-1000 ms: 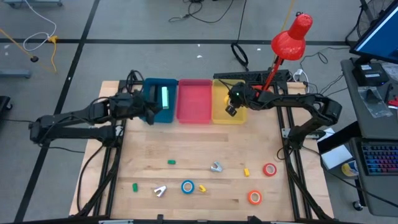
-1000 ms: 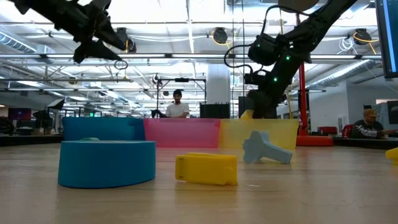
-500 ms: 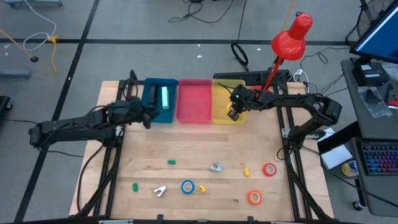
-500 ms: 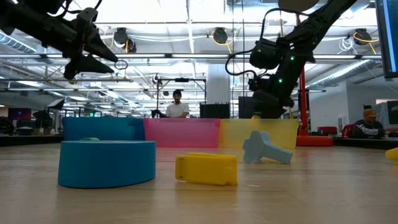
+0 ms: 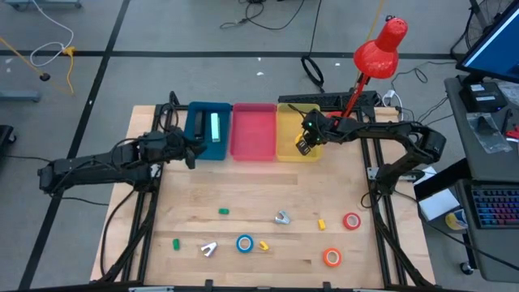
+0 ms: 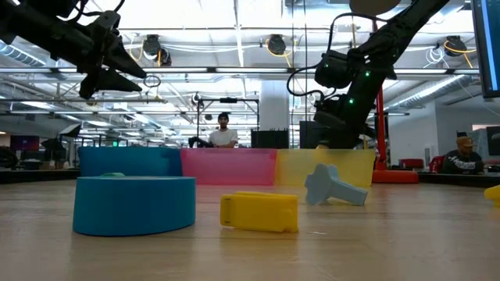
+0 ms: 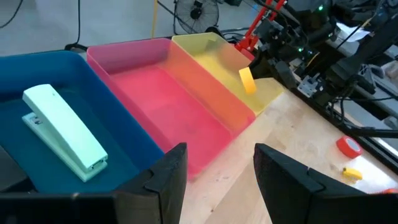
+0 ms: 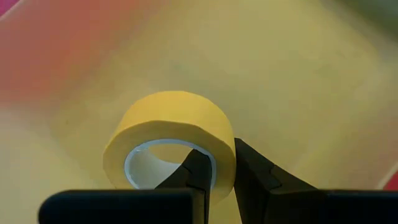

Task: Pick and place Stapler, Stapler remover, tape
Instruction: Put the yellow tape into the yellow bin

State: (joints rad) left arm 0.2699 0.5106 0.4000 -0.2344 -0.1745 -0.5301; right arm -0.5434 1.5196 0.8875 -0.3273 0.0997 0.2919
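Three bins stand side by side at the far edge: blue [image 5: 203,134], pink [image 5: 253,131], yellow [image 5: 293,136]. A mint-green stapler [image 7: 62,134] lies flat on the blue bin's floor. My right gripper [image 5: 304,146] hangs over the yellow bin, shut on a yellow tape roll [image 8: 171,134], which the left wrist view also shows as a yellow tape roll [image 7: 247,81]. My left gripper [image 7: 217,180] stands open with nothing in it, raised just near-left of the blue bin [image 7: 37,74]. My right gripper pinches the roll's wall [image 8: 225,149] between its two fingers, one finger [image 8: 198,171] inside the core hole and the other [image 8: 252,171] on the outer face. The fingers slant down from above. The roll hangs clear above the yellow bin's floor.
Loose on the near half of the table lie a blue tape roll [image 5: 245,243], a red roll [image 5: 351,221], an orange roll [image 5: 332,257], a grey staple remover [image 5: 281,217], a white one [image 5: 209,249] and small green and yellow pieces. A red lamp [image 5: 379,49] stands far right.
My left gripper has sunk a little near the blue bin, still open, then kept still. My right gripper has rolled its wrist over the yellow bin, turning the yellow tape roll with it, shifting slightly toward the near side and sinking a little.
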